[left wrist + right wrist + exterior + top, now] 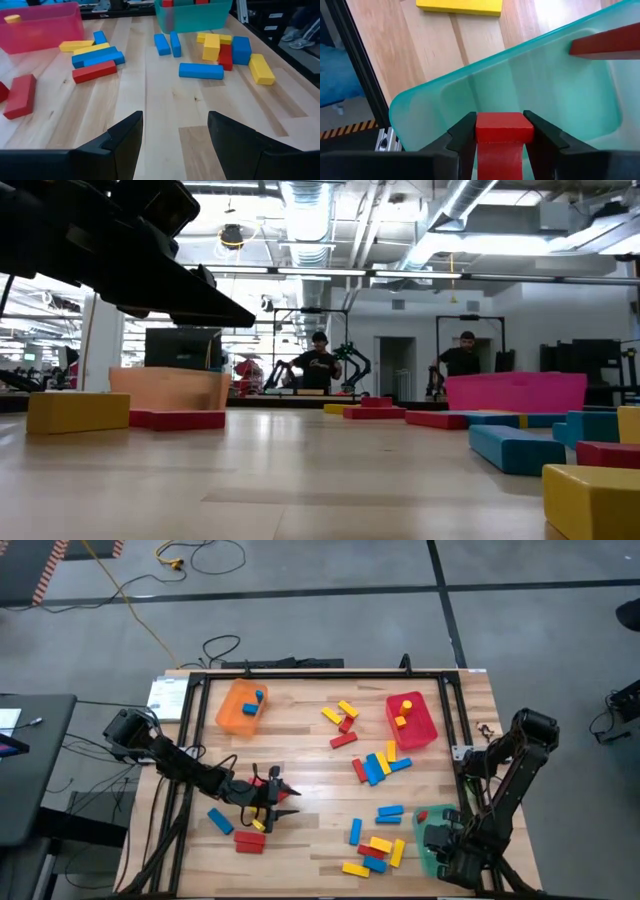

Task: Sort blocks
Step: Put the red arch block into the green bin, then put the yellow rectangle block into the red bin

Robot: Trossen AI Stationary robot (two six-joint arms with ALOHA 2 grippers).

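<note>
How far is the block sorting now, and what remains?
Done: a blue block lies in the orange tray, two yellow ones in the pink tray, one red in the green tray. In hand: the right gripper holds a red block over the green tray. The left gripper hovers open. Left: most blocks lie loose on the table.

The bench (320,790) is pale wood laid in butcher-block strips, its grain plain and its finish smooth with a soft sheen. The blocks (201,70) look like painted wood or hard plastic, evenly coloured and mostly matt, with crisp edges. The green tray (520,85) is translucent plastic, glossy, light glowing through its thin wall; the pink tray (40,30) and orange tray (240,708) show the same see-through plastic. The right gripper (504,137) has matt black fingers (462,137), plastic-looking. A dark metal frame (320,674) edges the bench.
</note>
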